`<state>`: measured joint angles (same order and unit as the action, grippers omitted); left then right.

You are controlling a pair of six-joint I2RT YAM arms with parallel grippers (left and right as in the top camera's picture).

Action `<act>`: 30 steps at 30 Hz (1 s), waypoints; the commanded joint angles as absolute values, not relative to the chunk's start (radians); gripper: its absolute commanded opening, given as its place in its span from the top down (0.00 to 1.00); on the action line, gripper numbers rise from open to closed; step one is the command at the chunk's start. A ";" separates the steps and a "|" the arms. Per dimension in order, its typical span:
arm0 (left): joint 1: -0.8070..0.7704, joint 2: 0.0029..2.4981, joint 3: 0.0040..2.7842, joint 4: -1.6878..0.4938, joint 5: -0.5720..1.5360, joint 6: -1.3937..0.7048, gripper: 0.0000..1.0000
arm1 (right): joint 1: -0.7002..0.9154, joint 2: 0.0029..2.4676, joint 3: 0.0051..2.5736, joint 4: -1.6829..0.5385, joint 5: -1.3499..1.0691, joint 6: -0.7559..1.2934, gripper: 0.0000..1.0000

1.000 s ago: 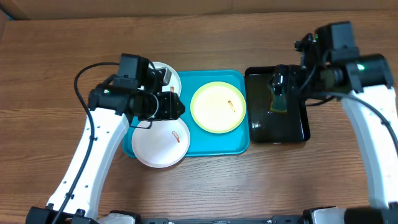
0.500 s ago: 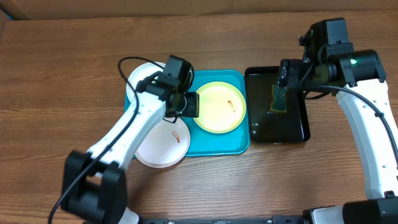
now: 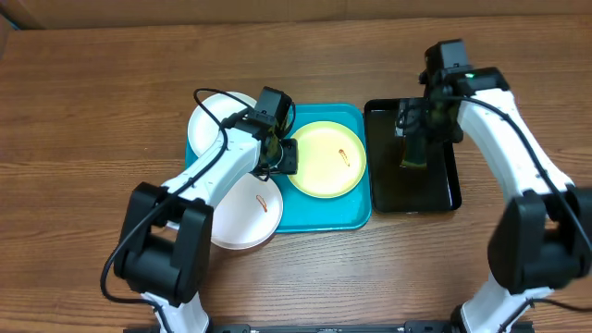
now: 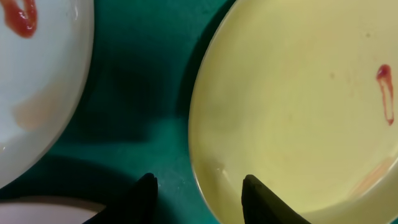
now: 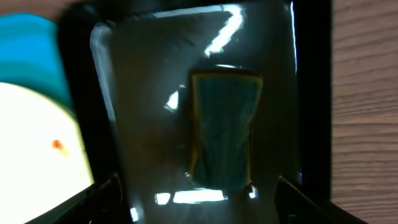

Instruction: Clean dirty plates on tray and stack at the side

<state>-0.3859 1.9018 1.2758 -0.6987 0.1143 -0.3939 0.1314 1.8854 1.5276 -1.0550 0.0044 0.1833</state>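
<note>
The turquoise tray (image 3: 326, 215) holds a green-rimmed plate (image 3: 328, 162) with a red smear. Two white plates overlap its left side, one at the back (image 3: 215, 116) and one at the front (image 3: 242, 220), each smeared. My left gripper (image 3: 284, 154) is open at the green plate's left rim. In the left wrist view the gripper (image 4: 199, 185) has one fingertip over the tray (image 4: 143, 93) and one over the green plate (image 4: 298, 106). My right gripper (image 3: 416, 125) is open and empty above a green sponge (image 5: 225, 127); in the right wrist view it (image 5: 199, 193) is wide apart.
The sponge (image 3: 413, 153) lies in a glossy black tray (image 3: 435, 199) right of the turquoise one. The black tray (image 5: 143, 112) is wet and reflective. The brown wooden table (image 3: 92, 83) surrounds both trays. My left arm's cable loops over the back white plate.
My left gripper has moved right from the white plates to the green plate's left rim. My right arm has swung left, its gripper staying over the sponge in the black tray.
</note>
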 commanded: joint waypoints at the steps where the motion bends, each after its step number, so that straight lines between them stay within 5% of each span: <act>1: -0.387 1.932 1.277 -0.687 0.096 -0.405 0.56 | 0.128 1.925 1.510 -1.044 0.031 0.190 0.20; 15: -0.387 1.945 1.277 -0.622 0.097 -0.405 0.63 | 0.129 2.038 1.400 -0.974 0.013 0.213 0.25; 17: -0.387 1.945 1.277 -0.616 0.097 -0.405 0.67 | 0.129 2.038 1.395 -0.973 0.005 0.213 0.45; 20: -0.387 1.945 1.277 -0.612 0.097 -0.405 0.71 | 0.129 2.038 1.392 -0.981 0.006 0.213 0.89; 22: -0.387 1.945 1.277 -0.613 0.097 -0.405 0.74 | 0.129 2.038 1.392 -0.989 0.005 0.213 0.96; 23: -0.387 1.945 1.277 -0.614 0.097 -0.404 0.74 | 0.129 2.038 1.392 -0.989 0.005 0.214 0.92; 25: -0.387 1.945 1.277 -0.617 0.096 -0.404 0.74 | 0.129 2.038 1.392 -0.988 0.006 0.215 0.25; 26: -0.387 1.945 1.277 -0.617 0.096 -0.404 0.72 | 0.129 2.038 1.393 -0.982 0.006 0.214 0.11; 28: -0.387 1.945 1.277 -0.619 0.097 -0.404 0.70 | 0.127 2.038 1.393 -0.952 0.010 0.213 0.00; 30: -0.387 1.945 1.277 -0.620 0.097 -0.404 0.69 | 0.127 2.038 1.393 -0.916 0.030 0.213 0.00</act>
<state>-0.3859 1.9324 1.2758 -0.6170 0.1074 -0.3943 0.1314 2.0384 1.3983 -0.9421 0.0116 0.2096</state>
